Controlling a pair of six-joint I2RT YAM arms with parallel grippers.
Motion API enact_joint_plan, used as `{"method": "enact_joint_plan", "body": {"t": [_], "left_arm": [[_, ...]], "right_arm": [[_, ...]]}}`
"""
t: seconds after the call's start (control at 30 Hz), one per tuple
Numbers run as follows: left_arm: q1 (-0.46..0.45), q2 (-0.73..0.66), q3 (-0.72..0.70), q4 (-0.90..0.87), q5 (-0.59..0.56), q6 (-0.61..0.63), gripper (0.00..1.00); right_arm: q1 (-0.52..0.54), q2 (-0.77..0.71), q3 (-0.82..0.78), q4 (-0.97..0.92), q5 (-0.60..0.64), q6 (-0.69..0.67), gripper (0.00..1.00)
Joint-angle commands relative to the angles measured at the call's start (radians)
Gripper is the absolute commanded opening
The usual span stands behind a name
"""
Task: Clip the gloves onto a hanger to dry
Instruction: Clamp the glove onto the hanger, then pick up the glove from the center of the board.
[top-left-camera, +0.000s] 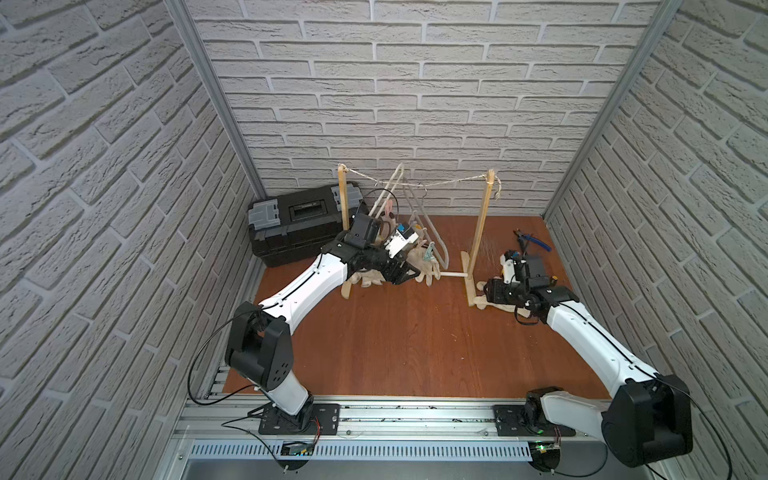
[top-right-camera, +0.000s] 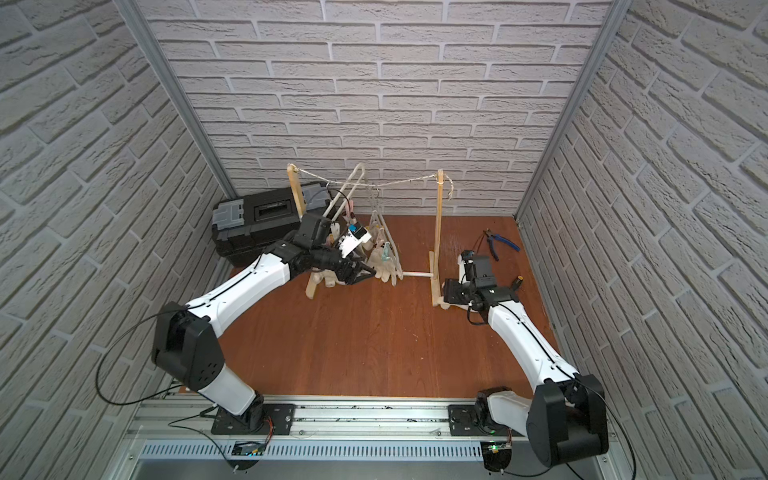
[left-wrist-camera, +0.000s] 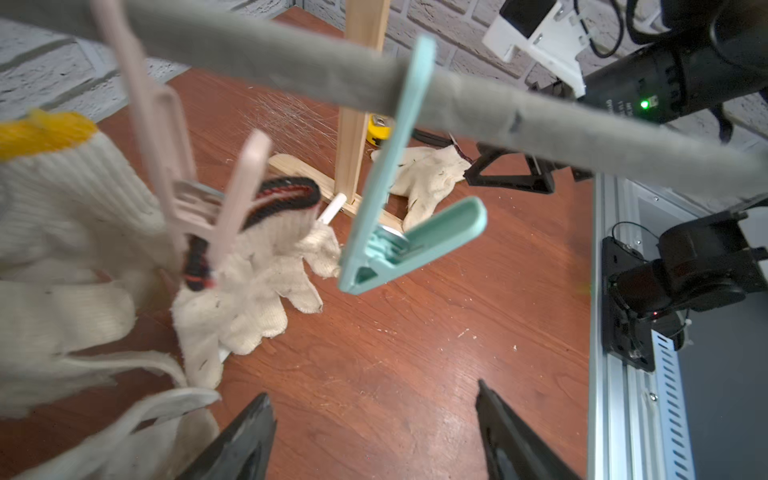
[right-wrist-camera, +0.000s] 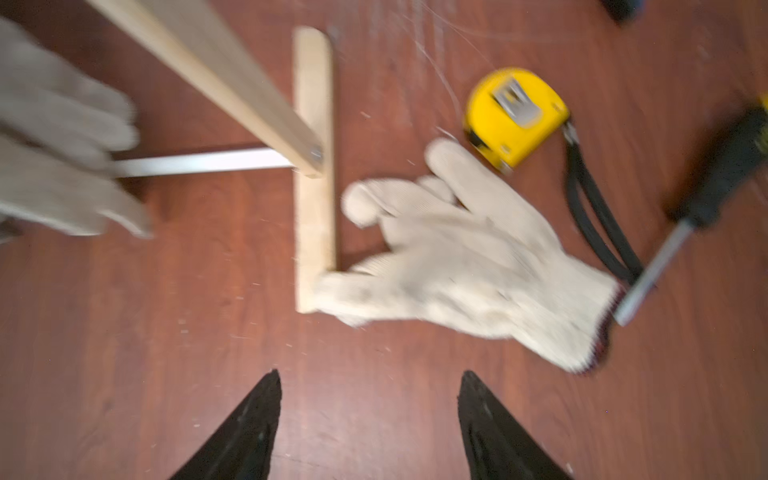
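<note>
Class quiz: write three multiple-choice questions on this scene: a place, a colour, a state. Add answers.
1. Where is the loose glove? A on the table by the stand's foot; B in a bucket; C on a shelf.
2. What colour is the tape measure? A red; B yellow; C green.
3. The right gripper is: A shut on a glove; B shut on a clip; C open.
Answers: A, it lies flat beside the wooden foot; B, its case is yellow; C, its jaws stand apart, empty.
</note>
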Motion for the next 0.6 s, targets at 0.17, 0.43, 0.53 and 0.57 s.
{"method": "enact_joint_plan", "body": {"t": [0.17,0.43,0.53,0.57], "left_arm": [[-0.114,-0.101,-0.175,0.212,-0.148,-0.130,0.85],[-0.158,-0.114,-0.253,0.298,-0.178,-0.202,0.88],[-0.157,-0.119,-0.249,0.281,-0.184,-0.188,0.88],[-0.156,-0.119,-0.244,0.274,-0.185,-0.182,0.88]], "right_arm": [[-0.137,0.070,-0.067,0.007,0.198,0.326,0.72],[-0.206,0.228,-0.070,0.134,0.171,0.337,0.69],[-0.238,0.275,-0.064,0.167,0.104,0.325,0.64],[-0.246,0.287,-0.058,0.172,0.086,0.324,0.63]]}}
